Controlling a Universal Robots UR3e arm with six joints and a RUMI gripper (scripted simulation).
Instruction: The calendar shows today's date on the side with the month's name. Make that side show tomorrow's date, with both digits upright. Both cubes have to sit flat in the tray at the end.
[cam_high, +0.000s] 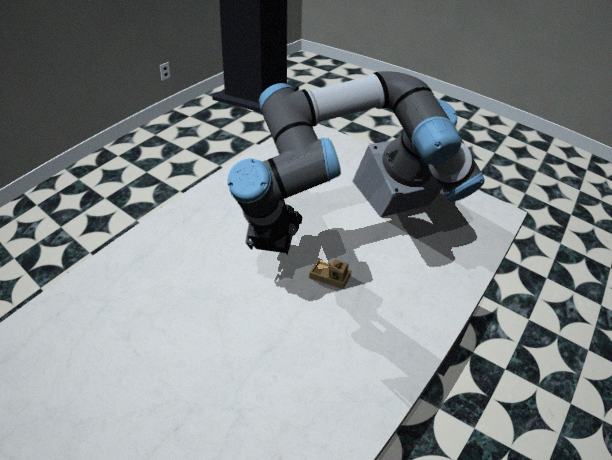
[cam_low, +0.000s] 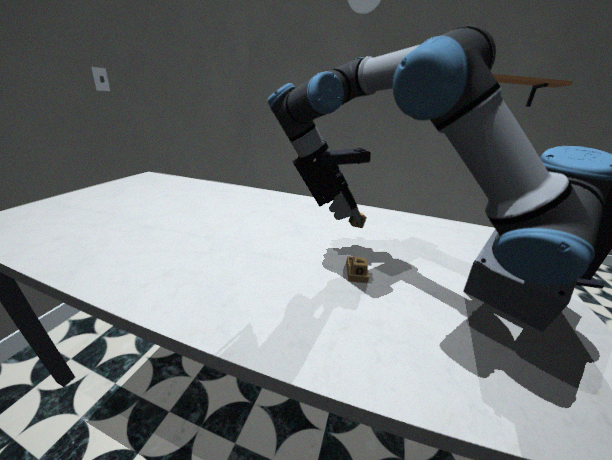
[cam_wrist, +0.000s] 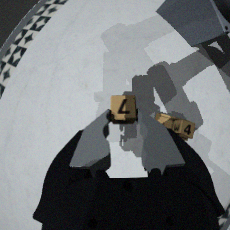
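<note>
My gripper (cam_low: 354, 216) (cam_wrist: 123, 110) is shut on a wooden cube (cam_low: 355, 222) (cam_wrist: 123, 106) and holds it in the air above the table. One dark digit on that cube faces the wrist camera; I cannot read it for certain. In the top view the fingertips and this cube are hidden behind the gripper body. The small wooden tray (cam_high: 322, 281) (cam_low: 358, 279) stands on the table. The other cube (cam_high: 339, 270) (cam_low: 358, 267) (cam_wrist: 185, 129) sits at one end of it, with 4 on top and 5 on the side facing the top camera. The tray's other end has no cube.
The white table (cam_high: 175, 325) (cam_low: 175, 225) carries the tray. The grey robot base (cam_high: 377, 180) (cam_low: 515, 285) stands on the table beyond the tray in the top view and to its right in the exterior view. The arm's shadows fall over and around the tray.
</note>
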